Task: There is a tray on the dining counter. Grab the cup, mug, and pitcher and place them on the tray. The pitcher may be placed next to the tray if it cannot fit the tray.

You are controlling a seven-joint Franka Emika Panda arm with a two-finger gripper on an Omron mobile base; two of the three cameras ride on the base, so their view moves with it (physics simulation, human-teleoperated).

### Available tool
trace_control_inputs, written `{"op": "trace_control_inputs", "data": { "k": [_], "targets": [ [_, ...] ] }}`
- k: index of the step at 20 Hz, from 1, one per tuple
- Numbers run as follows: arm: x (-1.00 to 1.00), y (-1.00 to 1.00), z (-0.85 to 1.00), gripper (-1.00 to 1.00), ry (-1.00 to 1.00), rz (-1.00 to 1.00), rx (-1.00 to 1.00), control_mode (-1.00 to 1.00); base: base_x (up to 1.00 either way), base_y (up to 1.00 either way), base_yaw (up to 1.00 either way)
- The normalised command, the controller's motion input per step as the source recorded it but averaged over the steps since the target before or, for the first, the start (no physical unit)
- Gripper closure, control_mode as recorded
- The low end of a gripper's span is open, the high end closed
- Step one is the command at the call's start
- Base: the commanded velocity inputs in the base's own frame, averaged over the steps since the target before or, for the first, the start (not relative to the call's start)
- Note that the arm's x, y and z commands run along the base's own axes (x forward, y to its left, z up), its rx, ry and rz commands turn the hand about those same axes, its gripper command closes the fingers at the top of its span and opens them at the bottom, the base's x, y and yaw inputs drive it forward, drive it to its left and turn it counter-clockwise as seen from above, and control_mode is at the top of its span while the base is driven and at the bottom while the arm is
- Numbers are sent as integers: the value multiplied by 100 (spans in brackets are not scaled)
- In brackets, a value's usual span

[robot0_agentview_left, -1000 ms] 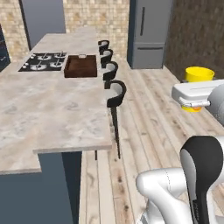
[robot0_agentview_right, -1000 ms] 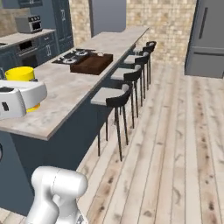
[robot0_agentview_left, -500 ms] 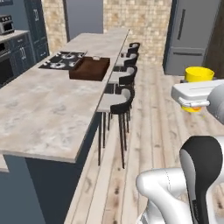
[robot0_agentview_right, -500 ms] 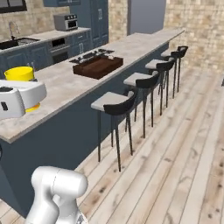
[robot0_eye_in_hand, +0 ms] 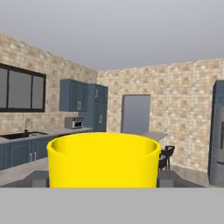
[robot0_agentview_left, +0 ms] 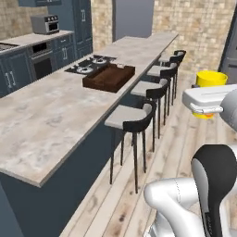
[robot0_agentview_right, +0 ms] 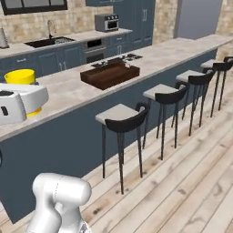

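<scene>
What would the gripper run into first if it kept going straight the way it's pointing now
Apart from the yellow cup between its fingers, the way looks free: open room above the dining counter, then probably the far brick wall. Depth is hard to judge.

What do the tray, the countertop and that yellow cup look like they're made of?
Tray: looks like dark brown wood with a matte finish. Counter: beige mottled veining suggests polished stone, perhaps marble. Cup: plain bright yellow, smooth and even, probably plastic, though glazed ceramic is possible.
</scene>
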Motion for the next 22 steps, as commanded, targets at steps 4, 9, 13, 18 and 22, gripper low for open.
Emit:
{"op": "trace_control_inputs", "data": {
  "k": [4,9,13,18,22],
  "targets": [
    [0,0,0,100,0,0,0,100,74,-76,40],
    [0,0,0,100,0,0,0,100,81,-60,25],
    [0,0,0,100,0,0,0,100,91,-25,12],
    [0,0,0,100,0,0,0,100,63,-5,3],
    [0,0,0,100,0,0,0,100,63,3,1]
  ]
}}
